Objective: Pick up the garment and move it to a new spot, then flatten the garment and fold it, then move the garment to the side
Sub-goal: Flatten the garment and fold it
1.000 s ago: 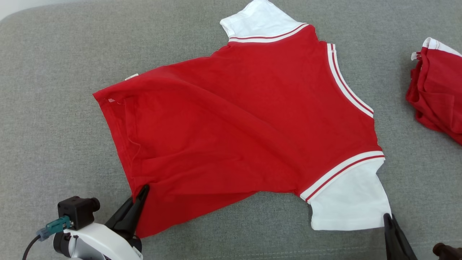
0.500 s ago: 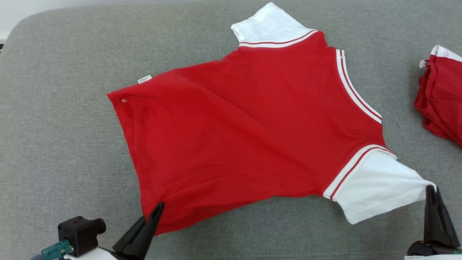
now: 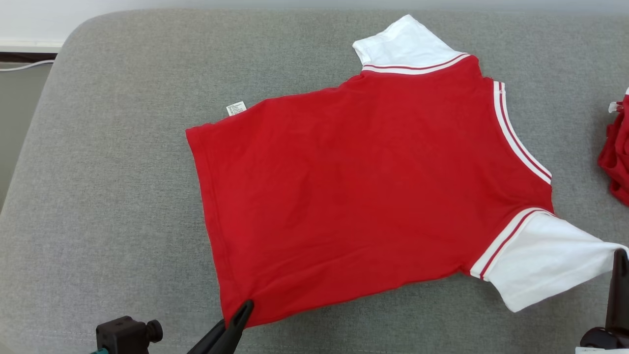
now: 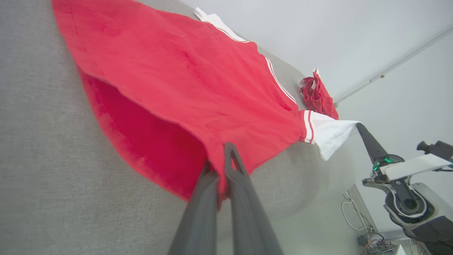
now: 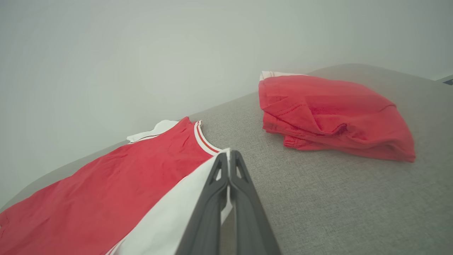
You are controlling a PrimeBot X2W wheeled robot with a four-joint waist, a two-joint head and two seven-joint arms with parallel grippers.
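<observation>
Red shirt (image 3: 354, 196) with white sleeves, spread nearly flat across the middle of the head frame on a grey cushion (image 3: 123, 196); hem toward the left, neck toward the right; one sleeve at top centre, the other at lower right; small white tag (image 3: 236, 108) poking out beside the upper hem corner; only faint creases over the red body.

At bottom, left of centre, left gripper (image 3: 243, 312) clamped on the lower hem corner; in the left wrist frame, fingers (image 4: 244, 198) pressed together with red cloth pinched between them; hem gaping open just left of them, darker red inside; black wrist camera (image 3: 125, 334) at the bottom edge, left of the gripper.

At the lower right edge of the head frame, right gripper (image 3: 620, 260) closed on the outer edge of the white sleeve; sleeve drawn out to a point toward it; in the right wrist frame, white cloth caught between the closed fingers (image 5: 247, 212) at bottom centre; same gripper (image 4: 361, 129) at right of the left wrist frame, tip touching the sleeve.

Second red garment (image 3: 616, 157), bunched, at the right edge of the head frame, well apart from the shirt; upper right in the right wrist frame (image 5: 329, 113); pale cable (image 3: 24, 65) at far upper left, off the cushion.
</observation>
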